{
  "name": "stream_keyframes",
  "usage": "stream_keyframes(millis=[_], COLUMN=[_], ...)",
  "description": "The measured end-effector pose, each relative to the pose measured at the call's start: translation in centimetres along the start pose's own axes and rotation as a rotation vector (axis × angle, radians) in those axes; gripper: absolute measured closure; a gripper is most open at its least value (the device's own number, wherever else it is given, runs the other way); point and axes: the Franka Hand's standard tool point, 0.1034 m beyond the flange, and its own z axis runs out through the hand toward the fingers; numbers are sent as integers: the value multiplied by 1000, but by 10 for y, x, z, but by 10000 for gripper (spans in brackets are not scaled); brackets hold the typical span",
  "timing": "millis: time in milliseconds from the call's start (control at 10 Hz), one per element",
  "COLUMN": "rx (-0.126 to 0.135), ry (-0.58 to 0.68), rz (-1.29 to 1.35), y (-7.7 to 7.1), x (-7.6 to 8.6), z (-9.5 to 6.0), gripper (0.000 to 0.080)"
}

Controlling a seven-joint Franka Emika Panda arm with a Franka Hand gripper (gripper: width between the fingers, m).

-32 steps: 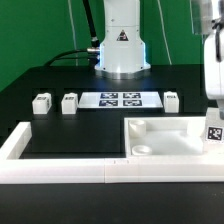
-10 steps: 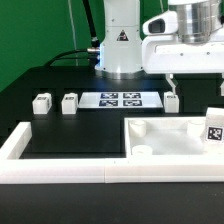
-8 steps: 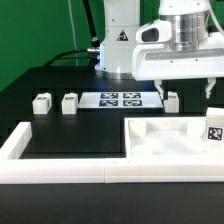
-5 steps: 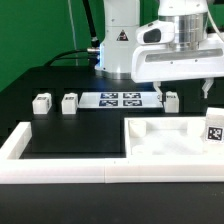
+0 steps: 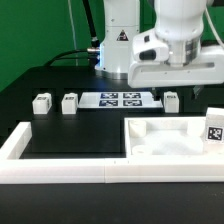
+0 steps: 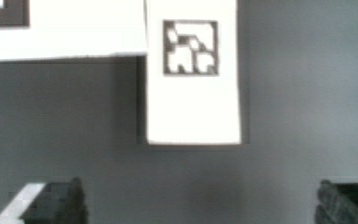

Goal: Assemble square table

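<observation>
Gripper jaws wide apart, holding nothing, near a leg in bench's far half. Top at near corner, exterior view's right.

Jaws downward, wide apart.

Tagged leg block, jaws apart (not touching)

white square table top, black-and-white tag; white leg blocks; black work surface; green backdrop
</observation>
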Motion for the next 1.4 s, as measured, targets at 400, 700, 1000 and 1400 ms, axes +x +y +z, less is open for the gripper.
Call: stream_keyframes(millis=[400,700,1000,1400], rx=[15,-13,-20,-25], ry=[-321,-477,-482,-496], rz=[50,78,94,116], y=[-3,-7,-8,-4], x=[-8,-6,-14,-24], z=[-1,6,21,33], gripper=[150,150,150,150])
